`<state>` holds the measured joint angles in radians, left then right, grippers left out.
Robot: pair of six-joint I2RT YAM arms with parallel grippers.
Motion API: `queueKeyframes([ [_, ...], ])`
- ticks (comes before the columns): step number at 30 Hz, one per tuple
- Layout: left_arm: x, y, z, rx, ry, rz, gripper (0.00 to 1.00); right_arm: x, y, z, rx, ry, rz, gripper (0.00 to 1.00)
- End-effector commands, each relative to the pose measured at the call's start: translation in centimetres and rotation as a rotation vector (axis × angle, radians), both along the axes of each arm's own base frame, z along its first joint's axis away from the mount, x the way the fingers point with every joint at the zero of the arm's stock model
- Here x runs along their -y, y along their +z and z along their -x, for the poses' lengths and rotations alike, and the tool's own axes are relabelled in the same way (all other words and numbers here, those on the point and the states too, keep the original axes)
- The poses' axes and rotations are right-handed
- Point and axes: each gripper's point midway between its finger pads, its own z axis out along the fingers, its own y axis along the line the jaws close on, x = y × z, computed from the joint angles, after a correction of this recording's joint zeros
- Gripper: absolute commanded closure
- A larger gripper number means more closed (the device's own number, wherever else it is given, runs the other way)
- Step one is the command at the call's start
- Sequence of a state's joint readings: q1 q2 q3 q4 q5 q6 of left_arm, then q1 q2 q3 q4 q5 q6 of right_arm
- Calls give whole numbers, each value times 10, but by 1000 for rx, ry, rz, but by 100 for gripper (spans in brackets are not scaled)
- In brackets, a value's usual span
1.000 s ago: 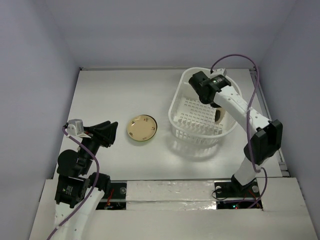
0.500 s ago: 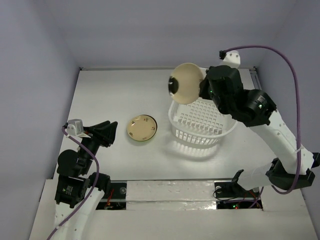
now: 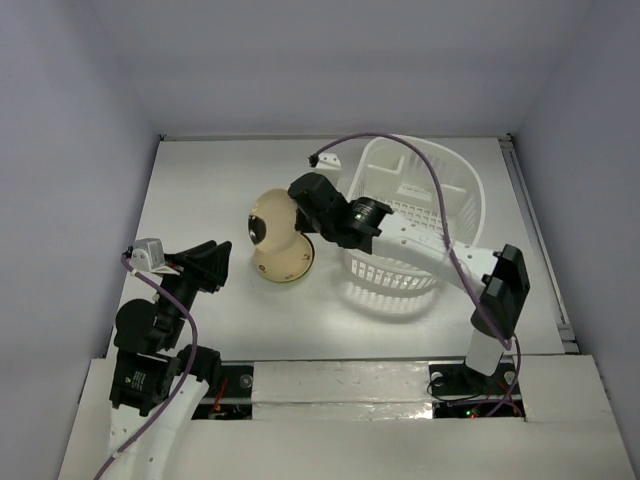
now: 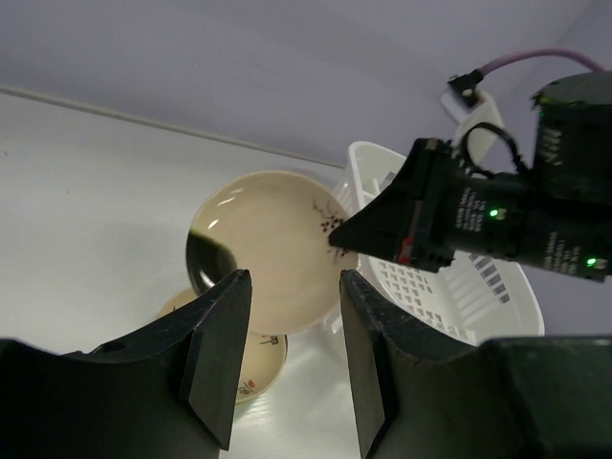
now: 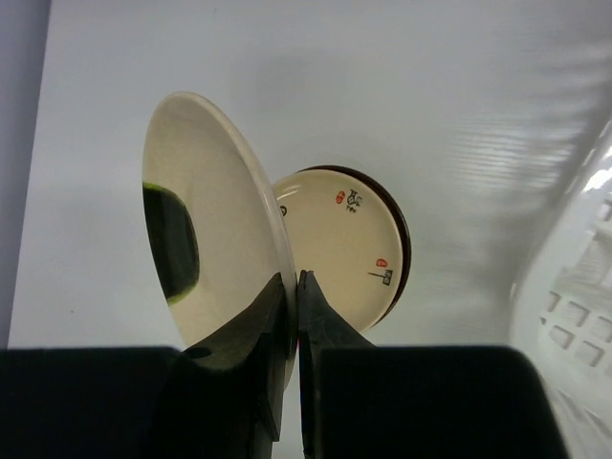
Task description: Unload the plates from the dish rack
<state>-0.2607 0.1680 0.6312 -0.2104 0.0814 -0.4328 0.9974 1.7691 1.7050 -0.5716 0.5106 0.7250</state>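
The cream plate [image 5: 206, 225] carries a dark patch and small dark specks. The tan plate [image 5: 339, 251] shows red and black marks. The dish rack [image 4: 449, 296] is white.

- Bright, even, diffuse light from overhead.
- Throws a soft grey shadow of the dish rack [image 3: 455, 195] onto the table [image 3: 220, 180] toward the near edge.
- Leaves streaky glare beyond the cream plate [image 5: 229, 220], right wrist view.
- Renders the left gripper's fingers [image 4: 215, 363] dark, slightly soft.

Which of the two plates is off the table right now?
The cream plate with the dark patch, held on edge by the right gripper; the golden-tan plate lies flat on the table.
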Motion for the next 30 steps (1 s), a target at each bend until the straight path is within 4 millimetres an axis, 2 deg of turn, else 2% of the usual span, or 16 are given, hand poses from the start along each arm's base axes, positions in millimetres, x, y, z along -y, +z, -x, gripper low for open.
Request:
queueKeyframes([
  [1,-1,14,0,33,4,15,61,-27,17,-8,42,-13,-142,100],
  [4,1,13,-2,25,-1,13,61,-27,-17,-12,4,-39,-85,100],
  [8,2,12,-2,24,-5,12,61,-24,-50,-11,-39,-57,-27,100],
  [17,3,11,-3,20,-13,9,61,-19,-115,2,-143,-42,54,100],
  [19,3,10,-3,19,-13,8,61,-18,-122,5,-158,-39,55,97],
  [20,3,11,-3,20,-14,9,61,-16,-125,6,-161,-40,59,94],
  [21,3,10,-3,18,-14,9,61,-12,-132,9,-170,-43,74,83],
  [23,3,11,-3,20,-14,9,61,-6,-137,11,-183,-53,97,72],
  [25,4,11,-3,20,-16,9,61,0,-141,13,-191,-58,119,57],
  [26,4,11,-3,20,-17,9,61,1,-141,14,-193,-60,123,50],
  [27,4,11,-3,20,-17,9,61,2,-140,15,-193,-60,128,39],
  [30,4,11,-3,20,-19,7,61,4,-134,19,-182,-51,148,22],
])
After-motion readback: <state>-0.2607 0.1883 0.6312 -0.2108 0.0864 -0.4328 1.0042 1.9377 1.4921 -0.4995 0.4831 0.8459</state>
